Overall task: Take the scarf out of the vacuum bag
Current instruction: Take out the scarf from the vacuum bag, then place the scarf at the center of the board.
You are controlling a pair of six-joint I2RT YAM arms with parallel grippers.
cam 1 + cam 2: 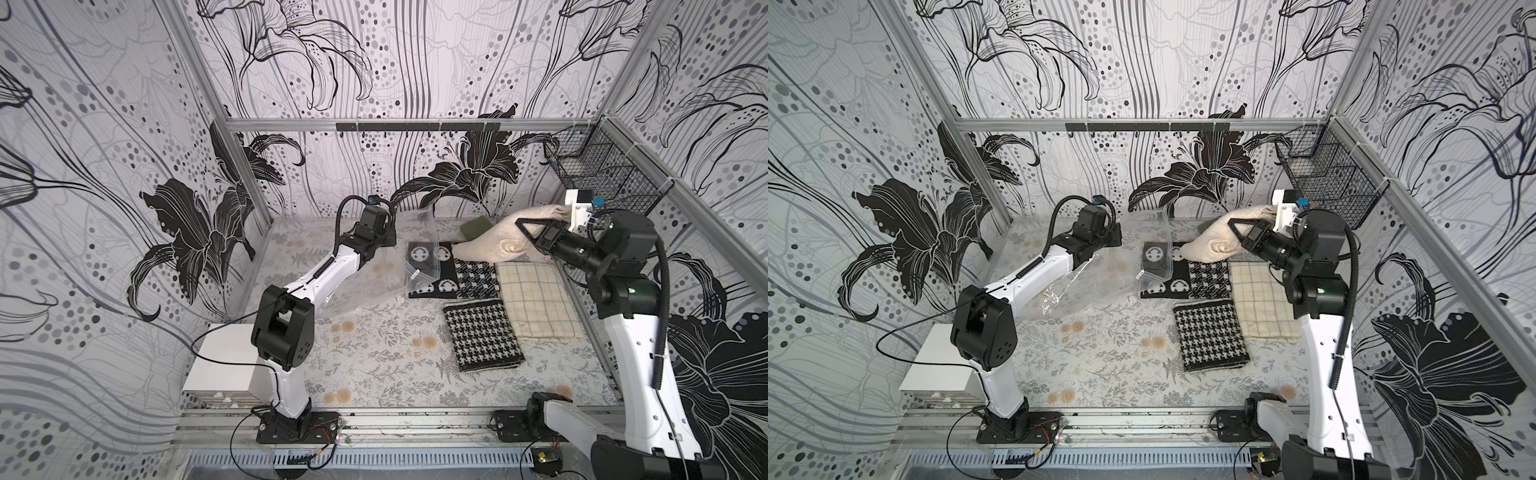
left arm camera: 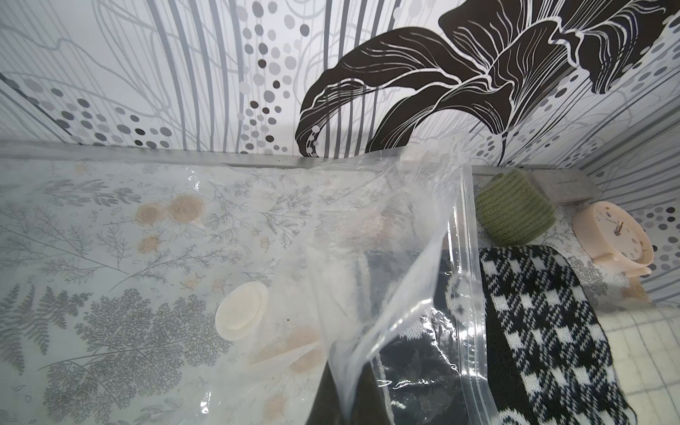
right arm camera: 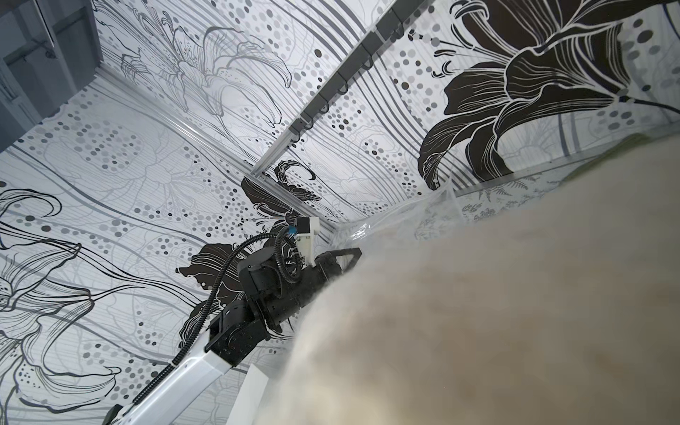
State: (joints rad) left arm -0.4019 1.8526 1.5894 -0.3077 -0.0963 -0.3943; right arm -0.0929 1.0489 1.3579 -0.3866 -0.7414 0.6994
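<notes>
The vacuum bag is clear crinkly plastic, lifted off the table at its far edge and sagging toward the front. My left gripper is shut on that raised edge, and the left wrist view shows the film pinched between its dark fingers. The round white valve disc and zip strip show there too. The scarf, fuzzy and cream, hangs from my right gripper, which is shut on it at the back right. The scarf's lower end hangs in the air. In the right wrist view the scarf hides the jaws.
Folded textiles lie right of the bag: a black one with white emblems, a small plaid, a houndstooth, a cream checked cloth and a green knit. A pink clock and wire basket sit at the back right.
</notes>
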